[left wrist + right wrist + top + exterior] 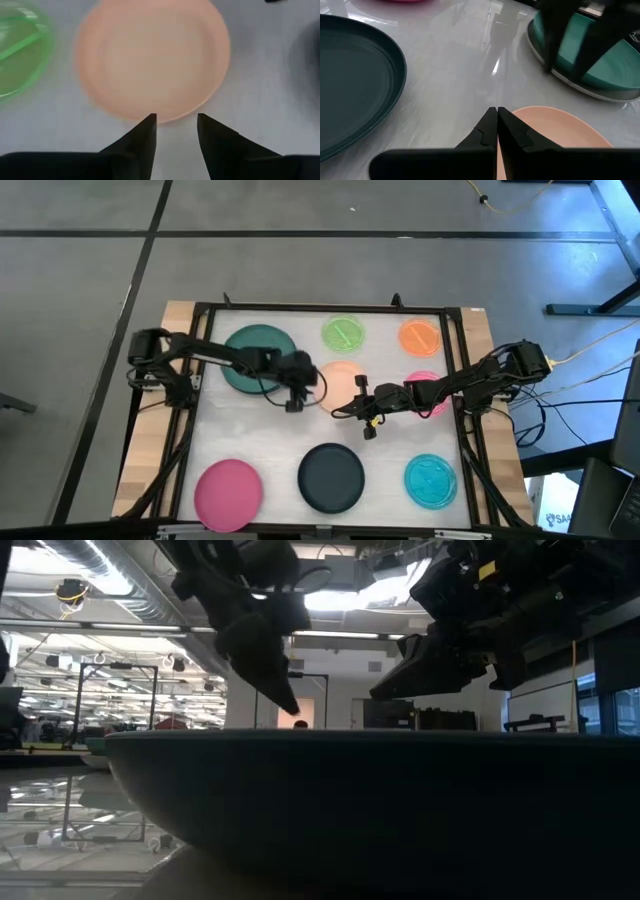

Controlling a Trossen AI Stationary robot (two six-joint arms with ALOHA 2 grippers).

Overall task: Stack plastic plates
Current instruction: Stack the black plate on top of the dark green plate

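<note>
1. Your left gripper (293, 406) hangs over the middle of the desk (270, 442), just beside the peach plate (342, 380). In its wrist view the two fingers are apart, with a gap between them, and nothing is held. The near rim of the peach plate (152, 57) sits right in front of that gap.
2. That is the thing to watch. The plate lies flat, just ahead of the left gripper. A round plate has no long side, so you only need to line the gap up with the rim.
3. Your right gripper (367, 430) is near the other side of the same plate. Its fingers are pressed together and hold nothing. The peach plate (560, 130) lies just past its tips.
4. Both arms are close to the plate. I think the left one is better placed, since it is spread apart and faces the rim.
5. The left arm reaches in from the left edge, out over the dark teal plate (260, 356). That plate looks like it sits on a grey one; a pale rim shows under it in the right wrist view. The right arm reaches in from the right edge, over the magenta plate (426, 392).
6. The other plates lie apart on the desk: green plate (343, 333), orange plate (419, 336), pink plate (228, 491), black plate (331, 477), cyan plate (431, 480).
7. Most of the stacking looks not yet done.
8. Watch that the two grippers do not bump; they are near each other.
</note>
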